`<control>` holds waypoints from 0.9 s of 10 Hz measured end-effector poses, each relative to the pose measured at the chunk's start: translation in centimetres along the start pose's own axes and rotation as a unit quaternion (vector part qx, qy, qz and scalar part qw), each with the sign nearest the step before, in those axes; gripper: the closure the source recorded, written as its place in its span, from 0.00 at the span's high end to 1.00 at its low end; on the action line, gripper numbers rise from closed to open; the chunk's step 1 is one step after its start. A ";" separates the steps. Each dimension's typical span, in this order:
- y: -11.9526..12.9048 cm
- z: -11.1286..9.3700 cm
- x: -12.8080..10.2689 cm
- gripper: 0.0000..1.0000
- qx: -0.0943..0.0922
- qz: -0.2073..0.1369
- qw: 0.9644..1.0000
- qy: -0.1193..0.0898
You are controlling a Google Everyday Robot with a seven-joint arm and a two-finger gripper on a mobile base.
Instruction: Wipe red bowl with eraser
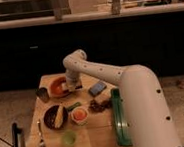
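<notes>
The wooden table (93,141) held many things. The red bowl (56,87) sat near the far left corner, with a small dark cup (42,94) just beside it. My gripper (72,87) was over the bowl's right side. A blue block (97,89) lay further right. Nearer the front were a brown bowl (54,117) with yellow food, a white cup (79,116), a green cup (68,138) and a spoon (41,137). A long green tray (120,120) lay along the right edge.

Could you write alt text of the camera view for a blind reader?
A white robot arm reaches over a wooden table, its claw at the rim of the red bowl. A brown bowl, white cup and green cup stand nearby.
</notes>
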 end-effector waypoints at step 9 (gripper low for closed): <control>-4.1 1.4 -5.2 0.00 0.008 -0.027 1.000 -0.010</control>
